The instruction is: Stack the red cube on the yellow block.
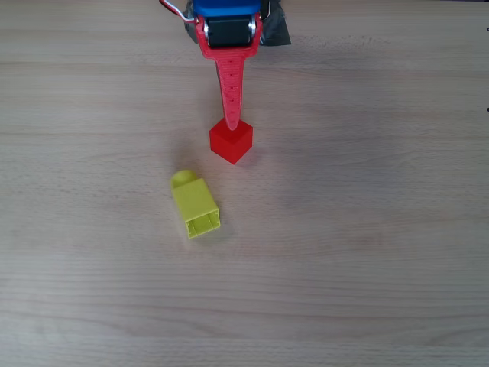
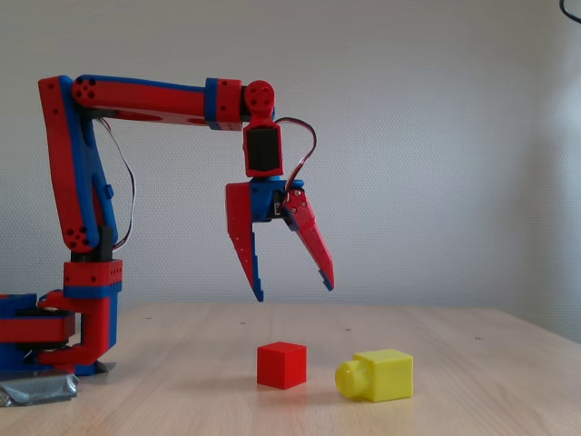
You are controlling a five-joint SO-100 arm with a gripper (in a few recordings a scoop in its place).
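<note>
Hanging with jaws apart above the cube (image 2: 281, 364), the gripper (image 2: 292, 292) is held clear of it, over the open table top beside the block (image 1: 195, 207); rigid, light, likely slippery, opposite flat faces are best gripped.

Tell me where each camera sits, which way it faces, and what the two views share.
Overhead view: above the table, looking straight down at the red cube and yellow block; the claw reaches in from the top edge.
Fixed view: at table height, looking side-on; the whole arm stands at left, with the open claw hanging above the cube, clear of it.
Shared: both show the claw, the cube, the block lying on its side, and the wooden table.
</note>
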